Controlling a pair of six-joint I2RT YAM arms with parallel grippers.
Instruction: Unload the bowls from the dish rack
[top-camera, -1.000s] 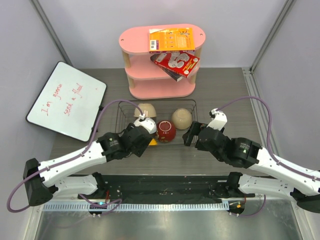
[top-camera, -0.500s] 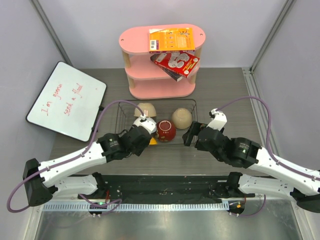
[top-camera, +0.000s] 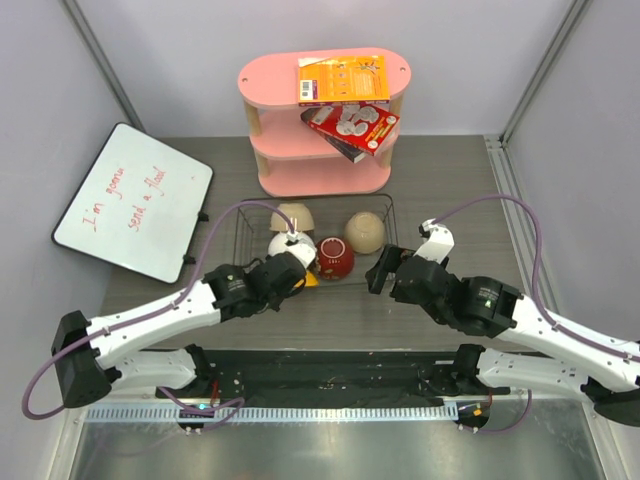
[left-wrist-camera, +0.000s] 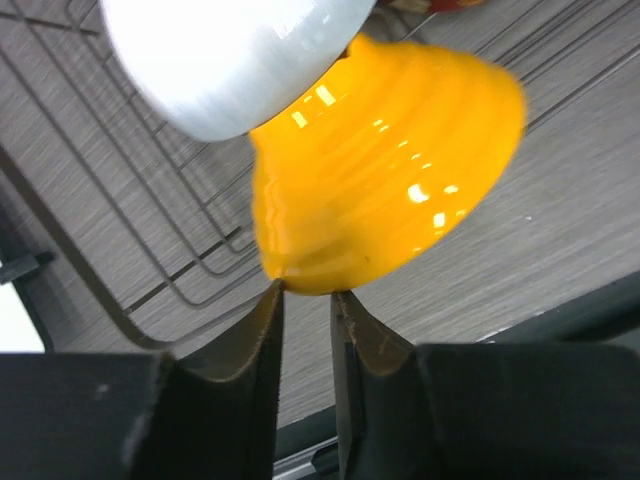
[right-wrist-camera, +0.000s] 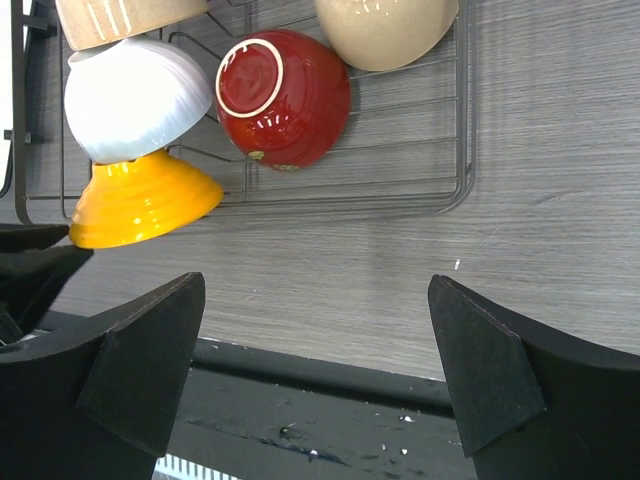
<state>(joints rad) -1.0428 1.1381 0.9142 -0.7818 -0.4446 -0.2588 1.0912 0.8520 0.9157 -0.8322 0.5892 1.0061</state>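
The black wire dish rack (top-camera: 240, 232) (right-wrist-camera: 465, 150) sits mid-table with several bowls in it. A yellow bowl (left-wrist-camera: 380, 170) (right-wrist-camera: 140, 200) (top-camera: 309, 281) leans out over the rack's near left edge, under a white bowl (left-wrist-camera: 230, 50) (right-wrist-camera: 135, 100) (top-camera: 288, 244). My left gripper (left-wrist-camera: 307, 292) (top-camera: 297, 276) has its jaws narrowed onto the yellow bowl's rim, both tips touching it. A dark red bowl (right-wrist-camera: 285, 95) (top-camera: 334, 258) lies in the middle, with one beige bowl (right-wrist-camera: 385, 30) (top-camera: 365, 232) to its right and another (right-wrist-camera: 120, 20) (top-camera: 292, 216) behind the white one. My right gripper (right-wrist-camera: 315, 330) (top-camera: 378, 270) hangs wide open at the rack's near right corner, with nothing in it.
A pink three-tier shelf (top-camera: 325, 120) with boxes on it stands behind the rack. A whiteboard (top-camera: 133, 200) lies at the far left. A black strip (right-wrist-camera: 300, 400) runs along the table's near edge under the right gripper.
The left jaws have narrowed onto the yellow bowl's rim, and the left arm has pushed forward. The rack and its bowls have slid slightly away. The right arm has not moved.
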